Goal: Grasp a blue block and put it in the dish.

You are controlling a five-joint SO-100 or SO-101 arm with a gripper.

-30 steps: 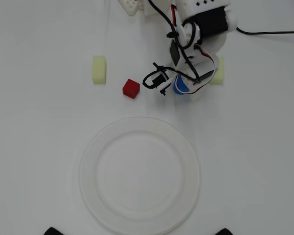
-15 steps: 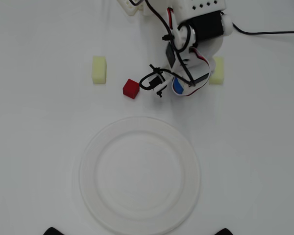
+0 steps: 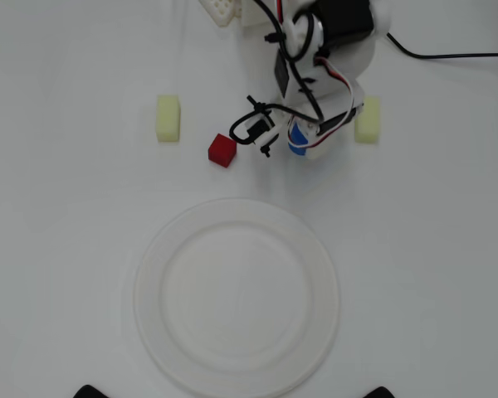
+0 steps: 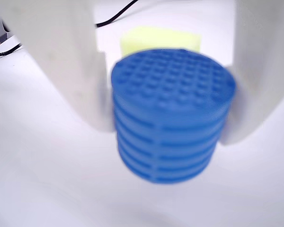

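Dish [image 3: 236, 365]: bare | blue block [image 4: 173, 118]: clamped in pincer [image 4: 173, 130]

Ribbed blue block [image 4: 173, 120] upright; dish [image 3: 236, 377] apparently bare.

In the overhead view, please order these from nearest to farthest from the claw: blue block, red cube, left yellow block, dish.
From the claw:
1. Blue block: between the claw's fingers.
2. Red cube: to the claw's left.
3. Left yellow block: farther left, beyond the cube.
The dish, below the claw, I leave unranked: its rim is about as near as the cube.
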